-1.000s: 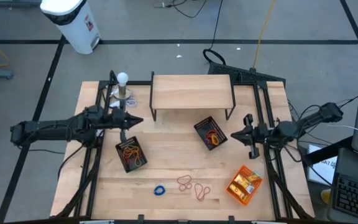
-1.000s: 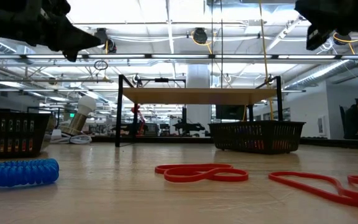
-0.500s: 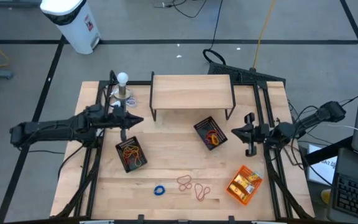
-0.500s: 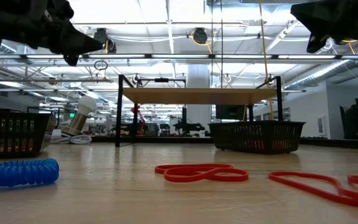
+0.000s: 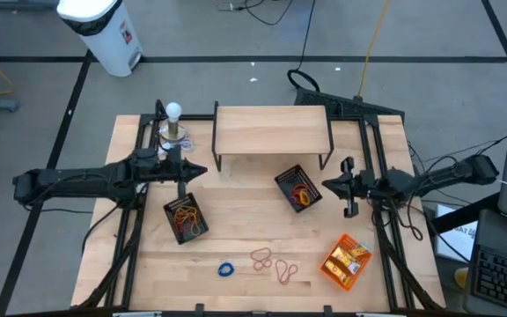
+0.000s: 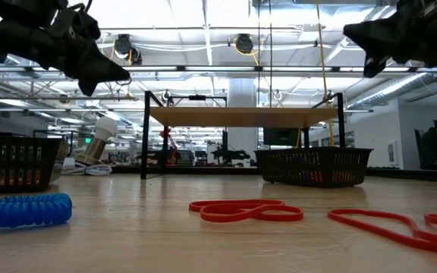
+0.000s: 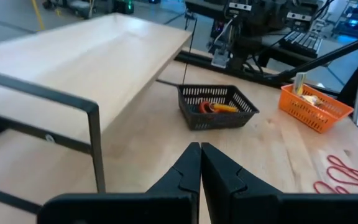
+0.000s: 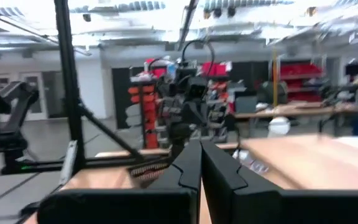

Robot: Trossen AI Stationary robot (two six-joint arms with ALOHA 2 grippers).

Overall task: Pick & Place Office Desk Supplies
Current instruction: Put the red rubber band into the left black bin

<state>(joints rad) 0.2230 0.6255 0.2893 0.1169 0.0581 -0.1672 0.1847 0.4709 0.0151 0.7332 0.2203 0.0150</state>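
Two pincers hang clenched and empty above the surface [image 5: 236,220] in the high view: the left pincer [image 5: 199,171] just beyond the left mesh tray [image 5: 186,218], the right pincer [image 5: 327,185] beside the right mesh tray [image 5: 297,187]. Both trays hold bands, seemingly sorted there. Red rubber-band loops [image 5: 274,263] and a blue loop [image 5: 226,269] lie loose near the front edge; packets fill the orange tray [image 5: 346,261].

Low view: both arms are raised, well clear of the red loops [image 6: 246,210].

Left wrist view: its fingers [image 7: 188,171] meet, pointing toward the right tray [image 7: 217,107].

Right wrist view: its fingers [image 8: 190,169] are pressed together, aimed level.
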